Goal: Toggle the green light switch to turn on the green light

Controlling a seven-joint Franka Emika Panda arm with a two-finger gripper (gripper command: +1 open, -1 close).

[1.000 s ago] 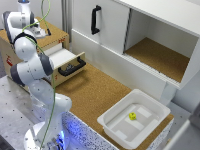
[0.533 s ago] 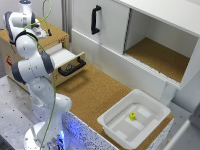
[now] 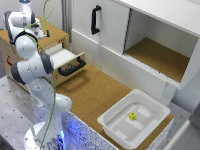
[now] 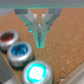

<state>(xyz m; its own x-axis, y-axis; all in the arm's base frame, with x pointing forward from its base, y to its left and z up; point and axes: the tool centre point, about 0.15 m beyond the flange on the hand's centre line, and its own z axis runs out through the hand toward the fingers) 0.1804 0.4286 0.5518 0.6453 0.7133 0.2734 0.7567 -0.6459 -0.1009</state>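
In the wrist view, three round buttons sit in a row on the cork-topped surface: a red button [image 4: 8,40], a blue button [image 4: 20,52] and the green light switch [image 4: 37,73]. The green one glows bright, its light on. My gripper [image 4: 40,41] hangs above the cork just past the buttons. Its fingers are pressed together with nothing between them, and they stand clear of the green switch. In the exterior view the arm [image 3: 30,60] bends over the wooden box [image 3: 55,40] at the exterior view's left. The buttons are too small to make out there.
Below the box top, a drawer with a black handle [image 3: 71,67] stands pulled out. A white cabinet with a black door handle [image 3: 95,19] and an open compartment [image 3: 157,55] lines the back. A white bin [image 3: 115,122] holding a small yellow object [image 3: 132,116] sits at the front.
The arm has stayed over the wooden box with at most a slight shift. Nothing else in the scene has moved.
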